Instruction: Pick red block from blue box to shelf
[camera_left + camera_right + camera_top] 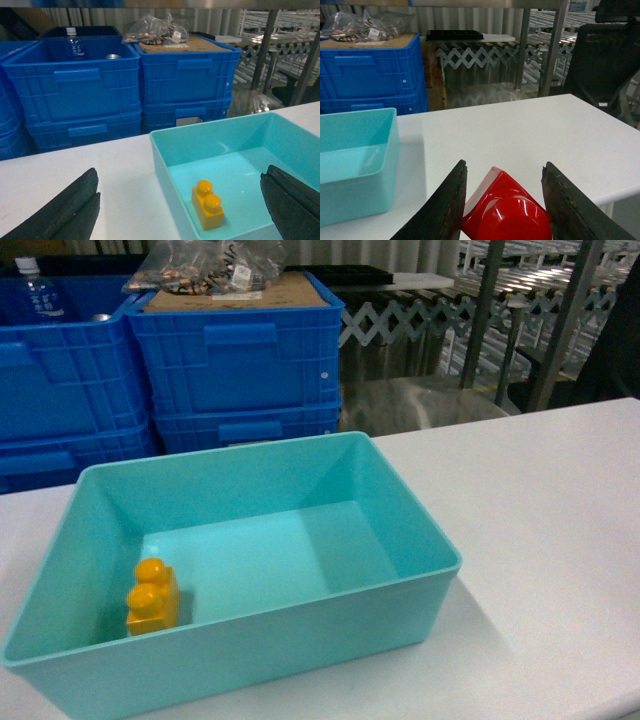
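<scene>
One part of the task can be judged as done: the red block [507, 212] is no longer in the blue box [420, 530] and is seen clamped between the two dark fingers [445, 205] of the right gripper [506, 207], above the white table [520, 130] and to the right of the box. Only a yellow brick [152, 597] is left inside the box, lying near its front left corner. The block is shown tilted in the grip, with a rounded glossy face turned toward the camera.

The left gripper [180, 210] is held wide open and empty, one finger over the table and the other over the box, with the yellow brick seen between them.

The second part is judged as not yet done: the shelf [555, 45] stands behind the table's far edge, well apart from the held block, and nothing red is seen on it. The carry to the shelf and the release are what is left.
</scene>
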You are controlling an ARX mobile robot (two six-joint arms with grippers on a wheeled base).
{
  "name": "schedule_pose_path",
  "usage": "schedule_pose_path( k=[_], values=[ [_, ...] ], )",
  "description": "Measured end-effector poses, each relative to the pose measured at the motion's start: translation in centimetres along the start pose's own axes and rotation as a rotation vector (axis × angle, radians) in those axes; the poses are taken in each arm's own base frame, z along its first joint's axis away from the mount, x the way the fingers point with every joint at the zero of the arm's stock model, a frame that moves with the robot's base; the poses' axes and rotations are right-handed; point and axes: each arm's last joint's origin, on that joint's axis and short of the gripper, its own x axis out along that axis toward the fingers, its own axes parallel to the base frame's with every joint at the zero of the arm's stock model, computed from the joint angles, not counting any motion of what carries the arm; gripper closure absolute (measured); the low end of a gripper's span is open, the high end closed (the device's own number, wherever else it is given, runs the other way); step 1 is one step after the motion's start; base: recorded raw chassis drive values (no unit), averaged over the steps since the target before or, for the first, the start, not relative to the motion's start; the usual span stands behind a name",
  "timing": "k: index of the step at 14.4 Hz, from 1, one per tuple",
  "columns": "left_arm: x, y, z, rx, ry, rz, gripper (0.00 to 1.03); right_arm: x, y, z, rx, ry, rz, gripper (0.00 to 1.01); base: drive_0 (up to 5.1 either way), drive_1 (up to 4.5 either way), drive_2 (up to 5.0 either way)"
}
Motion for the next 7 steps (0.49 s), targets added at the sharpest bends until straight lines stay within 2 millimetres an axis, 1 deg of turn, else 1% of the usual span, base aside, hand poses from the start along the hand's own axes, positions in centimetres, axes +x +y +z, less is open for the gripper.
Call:
schedule_pose_path(
  k=[7],
  values=[
    [0.0,0.0,0.0,0.0,0.0,0.0,0.05,0.0,0.0,0.0,0.0,0.0,0.0,0.63,0.0,0.0,0.0]
  ],
)
